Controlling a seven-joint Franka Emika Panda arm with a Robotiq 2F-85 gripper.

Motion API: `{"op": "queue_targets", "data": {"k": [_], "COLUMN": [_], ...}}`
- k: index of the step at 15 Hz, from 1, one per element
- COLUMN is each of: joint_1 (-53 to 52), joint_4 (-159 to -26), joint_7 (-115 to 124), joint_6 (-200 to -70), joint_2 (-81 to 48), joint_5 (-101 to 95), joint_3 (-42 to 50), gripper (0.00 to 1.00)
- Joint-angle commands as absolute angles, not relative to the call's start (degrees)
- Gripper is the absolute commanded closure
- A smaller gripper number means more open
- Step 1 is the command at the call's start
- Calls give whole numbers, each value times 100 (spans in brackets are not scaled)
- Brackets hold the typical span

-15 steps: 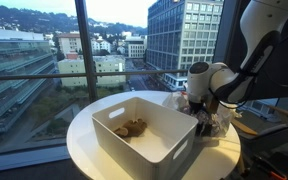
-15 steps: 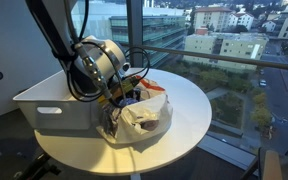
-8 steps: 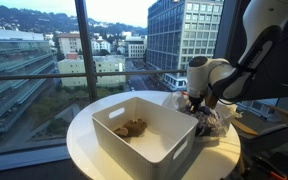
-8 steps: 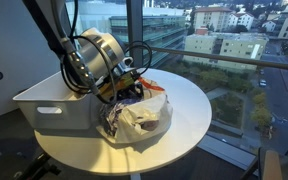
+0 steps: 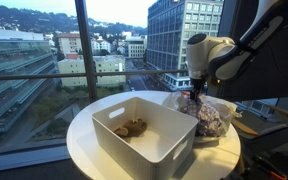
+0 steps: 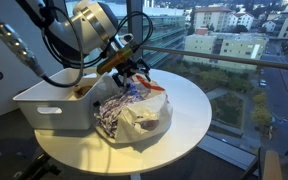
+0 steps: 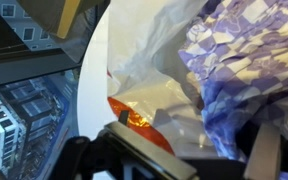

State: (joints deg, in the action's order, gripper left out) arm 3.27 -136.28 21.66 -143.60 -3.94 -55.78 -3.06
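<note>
My gripper (image 5: pixel 194 93) (image 6: pixel 126 72) hangs just above a crumpled clear plastic bag (image 5: pixel 210 116) (image 6: pixel 134 112) on the round white table (image 5: pixel 84 120) (image 6: pixel 189 98). The jaws stand wide apart with nothing between them. In the wrist view the gripper (image 7: pixel 192 158) looks down on the bag's white film (image 7: pixel 149 60), a blue-and-white checked packet (image 7: pixel 246 70) and an orange wrapper (image 7: pixel 134 118) inside it. Next to the bag stands a white plastic bin (image 5: pixel 109 140) (image 6: pixel 49 108) with a brown lump (image 5: pixel 132 127) on its floor.
The table stands right by a tall window with a dark vertical frame (image 5: pixel 82 45) and a railing (image 6: pixel 224 65). The bin fills most of the tabletop beside the bag. The table edge (image 7: pixel 84 95) lies close behind the bag.
The gripper has risen off the bag and its jaws have spread open. The bag lies released on the table and looks more spread out.
</note>
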Motion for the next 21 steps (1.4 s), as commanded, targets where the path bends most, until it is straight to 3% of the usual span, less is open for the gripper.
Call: {"op": "queue_targets", "data": {"k": [1, 9, 21], "joint_1": [142, 38, -467], "joint_4": [-13707, -13666, -14375], "joint_7": [2584, 3885, 4315], "joint_6": [-14337, -15349, -16264], "joint_2": [164, 455, 236], "joint_5": [-5451, -4954, -1546], "joint_3": [-184, -339, -643], "gripper": [0, 0, 0]}}
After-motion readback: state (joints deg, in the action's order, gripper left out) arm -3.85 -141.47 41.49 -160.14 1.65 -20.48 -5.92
